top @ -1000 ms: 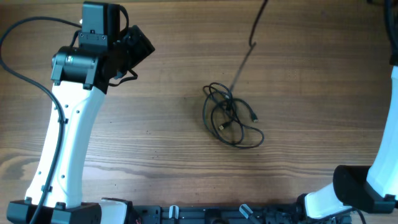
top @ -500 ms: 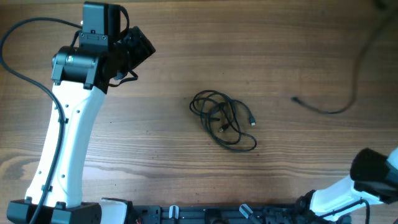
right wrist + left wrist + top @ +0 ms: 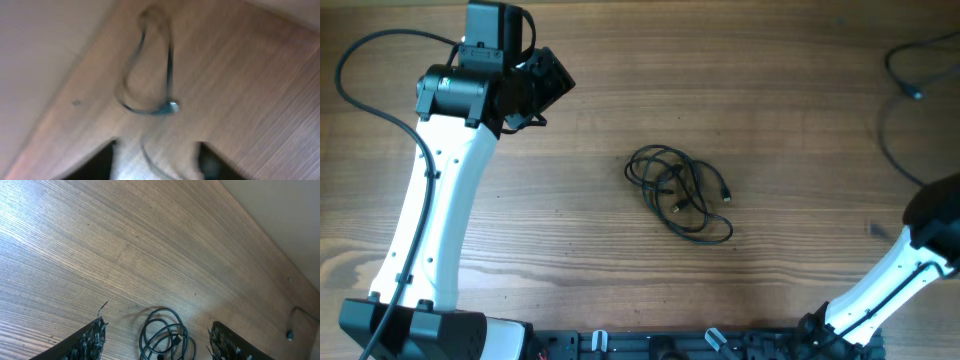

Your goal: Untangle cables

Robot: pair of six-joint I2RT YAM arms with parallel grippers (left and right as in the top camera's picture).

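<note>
Left claw (image 3: 156, 328) gapes wide and empty, aimed at the tangle (image 3: 678, 194) mid-table (image 3: 800, 280), probably lining up a grab. Right claw (image 3: 156, 147) looks spread too, but it's blurry. A loose cable (image 3: 905, 80) lies near the right edge, well apart.

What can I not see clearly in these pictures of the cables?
- Right wrist view: blur smears the loose cable; its plug is unreadable.
- Left wrist view: the bottom edge cuts off the cable bundle.
- Overhead view: the right edge cuts off the loose cable; the right pincer is out of frame.
</note>
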